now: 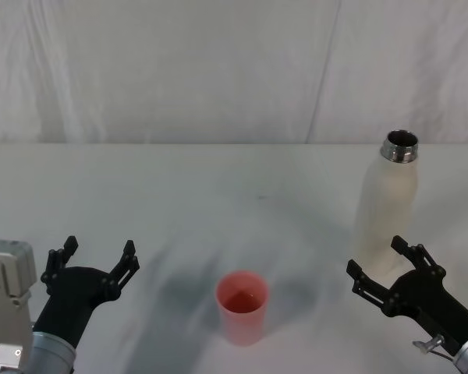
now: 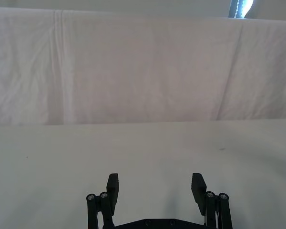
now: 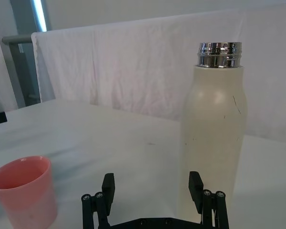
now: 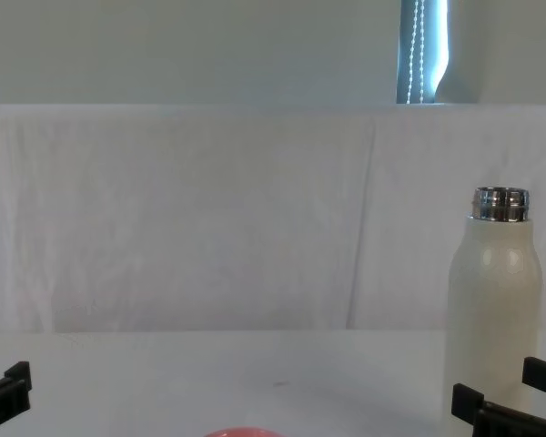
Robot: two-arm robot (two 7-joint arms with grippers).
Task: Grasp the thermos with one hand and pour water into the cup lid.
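Observation:
The cream-white thermos [image 1: 386,206] stands upright at the right of the table, its steel neck uncapped; it also rises in the chest view [image 4: 493,309] and close ahead in the right wrist view [image 3: 213,138]. My right gripper [image 1: 382,270] is open just in front of the thermos's base, nothing between its fingers [image 3: 196,186]. The pink cup lid [image 1: 242,306] stands upright near the table's front centre, to the side in the right wrist view [image 3: 25,191]. My left gripper [image 1: 96,259] hangs open at the front left, holding nothing.
A white cloth hangs as a backdrop [image 1: 218,70] behind the table. Open table surface lies between the cup lid and the thermos.

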